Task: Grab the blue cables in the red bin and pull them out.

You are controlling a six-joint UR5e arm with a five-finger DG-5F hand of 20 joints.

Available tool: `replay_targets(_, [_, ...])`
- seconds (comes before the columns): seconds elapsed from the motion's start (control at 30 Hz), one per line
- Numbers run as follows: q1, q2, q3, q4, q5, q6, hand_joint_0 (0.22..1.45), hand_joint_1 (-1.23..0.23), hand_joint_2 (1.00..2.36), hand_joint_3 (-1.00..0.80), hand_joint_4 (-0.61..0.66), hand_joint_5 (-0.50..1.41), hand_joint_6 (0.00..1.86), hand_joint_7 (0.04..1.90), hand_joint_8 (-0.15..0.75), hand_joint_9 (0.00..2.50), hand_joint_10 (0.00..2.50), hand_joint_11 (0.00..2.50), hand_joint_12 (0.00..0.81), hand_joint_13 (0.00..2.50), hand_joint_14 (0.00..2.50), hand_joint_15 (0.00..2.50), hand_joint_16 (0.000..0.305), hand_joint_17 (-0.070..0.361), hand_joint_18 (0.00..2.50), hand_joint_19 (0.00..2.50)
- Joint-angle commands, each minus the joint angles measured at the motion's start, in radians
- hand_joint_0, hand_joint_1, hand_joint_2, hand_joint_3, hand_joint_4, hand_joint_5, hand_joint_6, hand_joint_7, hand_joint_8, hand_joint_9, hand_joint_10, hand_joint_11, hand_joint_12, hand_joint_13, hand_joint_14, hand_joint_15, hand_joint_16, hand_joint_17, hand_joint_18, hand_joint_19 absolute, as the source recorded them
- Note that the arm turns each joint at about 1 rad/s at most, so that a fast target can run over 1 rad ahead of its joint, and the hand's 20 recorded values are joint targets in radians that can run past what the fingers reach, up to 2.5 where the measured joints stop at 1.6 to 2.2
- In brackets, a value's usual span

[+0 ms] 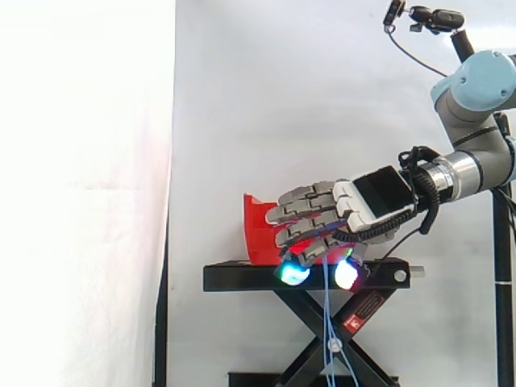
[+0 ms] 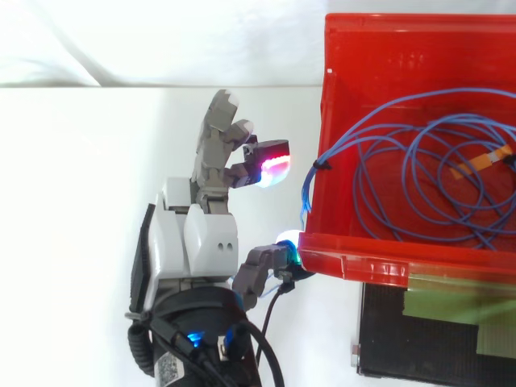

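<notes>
Currently: hand at bin wall, 1 loop over the lip

Top view: red bin (image 2: 403, 56) sits at 3 o'clock of the hand (image 2: 197, 242), with its wall just beside the hand. Blue cables (image 2: 427, 232) lie coiled on the bin floor, bulk further toward 3 o'clock. 1 loop (image 2: 309, 185) is draped over the wall nearest the hand, approx 2 o'clock from the palm and close by.

Side view: hand (image 1: 322, 211) comes in from 3 o'clock, angled down over the black stand (image 1: 242, 278), bin (image 1: 256, 230) at its 9 o'clock. Hanging strand (image 1: 327, 322) drops from under the hand toward 6 o'clock, past the stand top. Long axis vertical (12–6).

Grip: the hand is open and has hold of nothing. Loop is near, contact not resolvable.

Judgement: key relation = loop lies btwn hand and coil, on the hand's side of the wall, so it's the nearest grab pt. Coil trails off toward 3 o'clock in top view, so a pull prob. needs to go toward 9 o'clock and up to clear the lip. Risk: coil snags or drags bin w/ it. Est. early in task, most cable in bin.
</notes>
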Motion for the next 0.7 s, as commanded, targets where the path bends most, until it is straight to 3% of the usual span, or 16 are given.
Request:
replay_targets(0.0, [-0.005, 0.0, 0.0, -0.002, 0.0, -0.016, 0.78, -0.97, 1.0, -1.0, 0.15, 0.56, 0.01, 0.65, 0.236, 0.42, 0.02, 0.44, 0.342, 0.2, 0.01, 0.23, 0.05, 0.113, 0.16, 0.37])
replay_targets(0.33, [-0.013, 0.0, 0.0, 0.003, 0.001, -0.038, 0.78, -0.97, 1.0, -1.0, 0.15, 0.58, 0.01, 0.67, 0.236, 0.43, 0.02, 0.44, 0.342, 0.2, 0.01, 0.23, 0.05, 0.112, 0.16, 0.38])
replay_targets(0.67, [-0.014, 0.0, 0.0, 0.014, 0.001, -0.053, 0.79, -0.97, 1.0, -1.0, 0.13, 0.63, 0.01, 0.84, 0.236, 0.43, 0.01, 0.45, 0.341, 0.21, 0.01, 0.23, 0.049, 0.111, 0.17, 0.38])
